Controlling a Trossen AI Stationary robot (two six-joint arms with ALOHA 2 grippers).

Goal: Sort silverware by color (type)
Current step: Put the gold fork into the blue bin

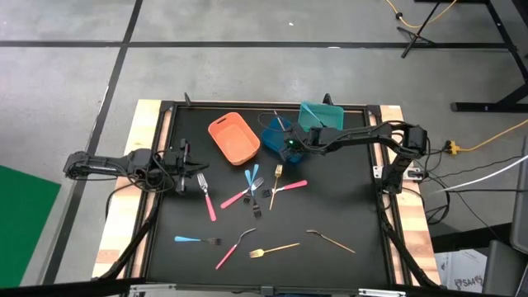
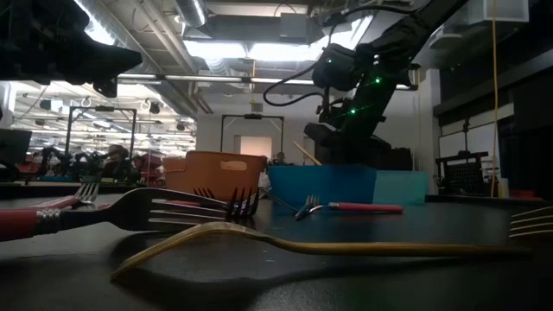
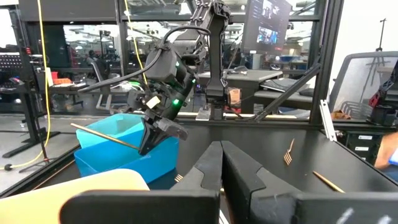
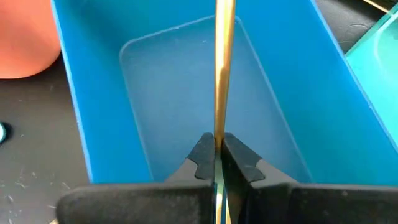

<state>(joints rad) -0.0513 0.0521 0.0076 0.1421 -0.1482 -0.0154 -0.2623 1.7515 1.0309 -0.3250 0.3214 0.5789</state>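
The right pincer (image 4: 214, 149), above centre in the overhead frame, gripped a slim gold utensil (image 4: 224, 68) over the blue rectangular plastic bin (image 4: 93, 112). The left pincer (image 1: 183, 167), closed and empty, waited at the black counter's (image 1: 330, 264) left edge. Other pink, blue and gold silverware (image 1: 247, 194) lay mid-counter.

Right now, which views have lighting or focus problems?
Low view: backlit by ceiling lights, so the right end effector and the gold utensil nearest the lens read dark, and that utensil is soft. Left wrist view: a blurred pale shape sits closest to the lens. Right wrist view: gold handle over the blue bin evenly lit. High view: even, no glare.
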